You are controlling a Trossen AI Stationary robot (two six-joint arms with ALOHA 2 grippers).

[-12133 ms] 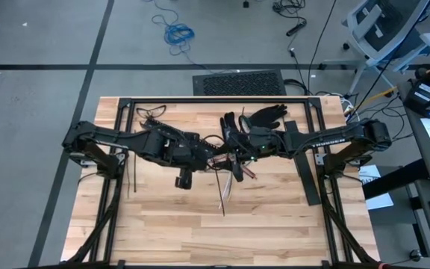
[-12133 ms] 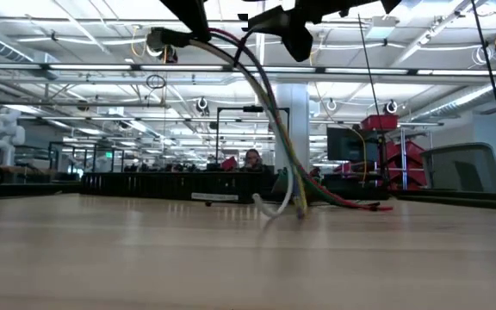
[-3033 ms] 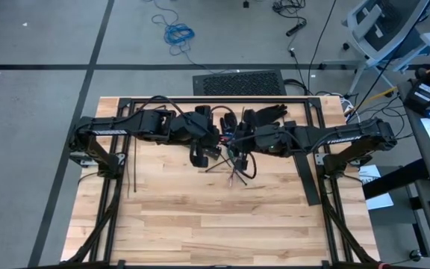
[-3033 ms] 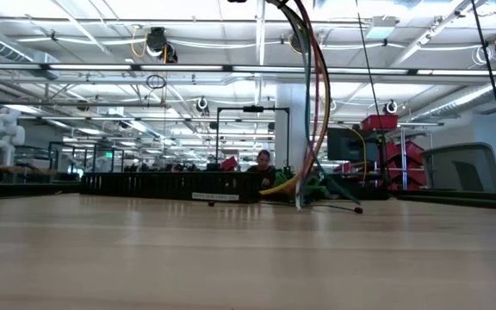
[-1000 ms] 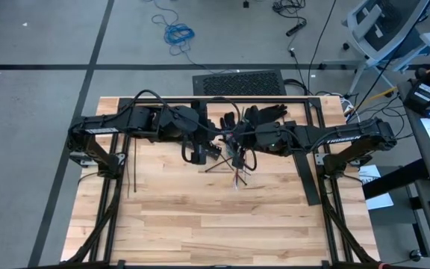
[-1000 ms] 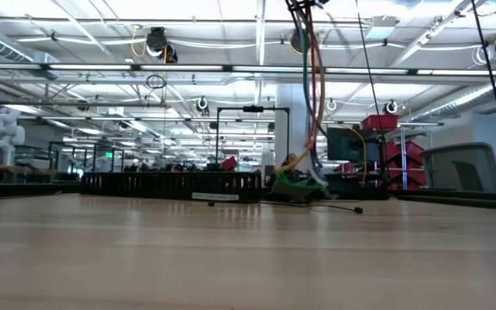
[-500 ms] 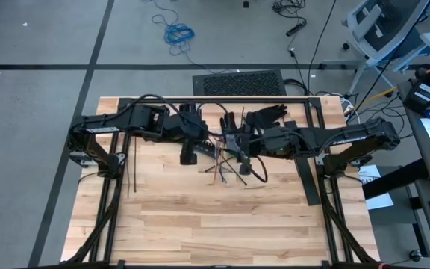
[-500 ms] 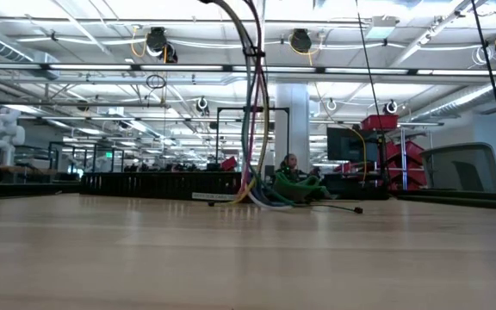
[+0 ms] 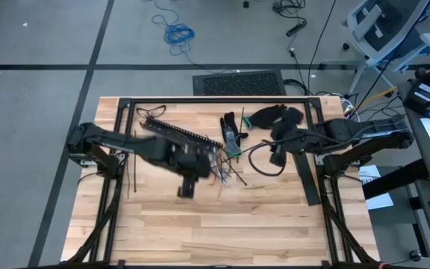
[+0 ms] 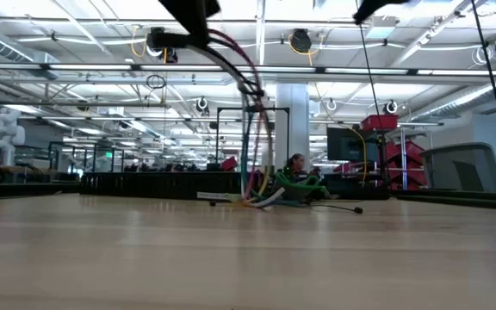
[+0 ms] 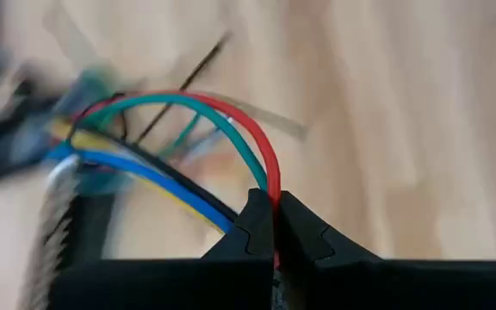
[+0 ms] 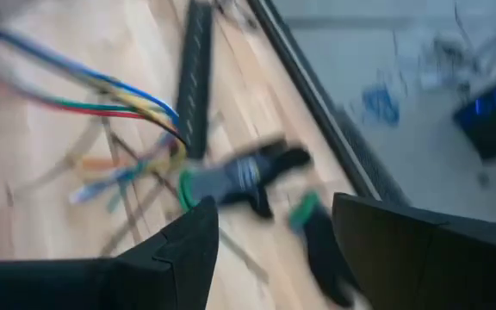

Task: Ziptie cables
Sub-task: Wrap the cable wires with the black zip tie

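Since half a second ago both arms have parted: the left arm has swung out over the middle of the worktop (image 9: 163, 217) with the cables, and the right arm has drawn back to the far right. In the left wrist view the left pincer (image 11: 272, 226) is closed tight on the cables (image 11: 179, 138), with red and green strands arching out from between its tips and blue, yellow and dark ones trailing off beside them. In the high view the same left pincer (image 9: 187, 181) sits near the worktop centre, and the free ends of the cables (image 9: 222, 170) fan out just to its right, resting on the wood. The low view shows the cables (image 10: 252, 138) hanging from above and touching down at their ends, so they are carried by one end only. The right pincer (image 12: 274, 228) stands open and holds nothing; in the high view the right pincer (image 9: 278, 155) is well apart from the bundle, near a black glove (image 9: 275, 113) at the far edge. Several zipties (image 9: 134, 173) lie untouched at the left side. A dark ziptie is visible around the bundle, so by my judgement the fastening is already done; the single-ended grip appears intended to move the bundle.
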